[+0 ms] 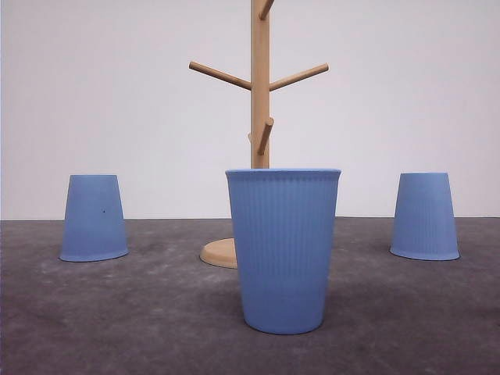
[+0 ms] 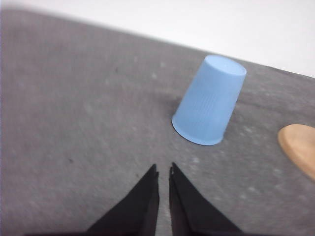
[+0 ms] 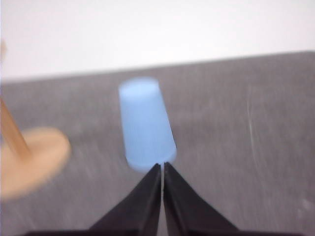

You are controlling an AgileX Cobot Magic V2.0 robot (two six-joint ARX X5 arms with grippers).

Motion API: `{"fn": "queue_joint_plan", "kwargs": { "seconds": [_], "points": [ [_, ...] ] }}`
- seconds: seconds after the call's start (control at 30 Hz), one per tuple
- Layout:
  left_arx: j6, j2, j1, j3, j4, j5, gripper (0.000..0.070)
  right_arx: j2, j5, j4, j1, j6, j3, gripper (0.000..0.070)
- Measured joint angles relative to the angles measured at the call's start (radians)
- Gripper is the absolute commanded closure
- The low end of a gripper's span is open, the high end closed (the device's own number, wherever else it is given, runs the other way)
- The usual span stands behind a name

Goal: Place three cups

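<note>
Three light-blue ribbed cups stand on the grey table. The middle cup (image 1: 283,248) is upright, mouth up, nearest the camera. The left cup (image 1: 94,218) and the right cup (image 1: 424,216) stand upside down, farther back. In the left wrist view my left gripper (image 2: 163,170) is shut and empty, a short way in front of the inverted left cup (image 2: 210,101). In the right wrist view my right gripper (image 3: 162,166) is shut and empty, its tips well short of the blurred inverted right cup (image 3: 144,124).
A wooden mug tree (image 1: 260,86) with angled pegs stands behind the middle cup on a round base (image 1: 219,253). Its base also shows in the left wrist view (image 2: 299,146) and the right wrist view (image 3: 30,159). A white wall backs the table.
</note>
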Motion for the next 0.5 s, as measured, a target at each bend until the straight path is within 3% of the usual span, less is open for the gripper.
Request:
{"fn": "queue_joint_plan", "kwargs": {
  "seconds": [0.23, 0.33, 0.5],
  "points": [
    [-0.041, 0.260, 0.000, 0.326, -0.064, 0.038, 0.0685, 0.325, -0.072, -0.124, 0.000, 0.017, 0.309, 0.0697],
    [-0.010, 0.410, 0.000, 0.467, -0.118, 0.079, 0.0685, 0.495, -0.127, -0.218, 0.000, -0.013, 0.425, 0.0697],
    [0.094, 0.662, -0.002, 0.630, -0.139, 0.085, 0.0685, 0.763, -0.134, -0.352, 0.000, -0.116, 0.582, 0.0697]
  ]
}}
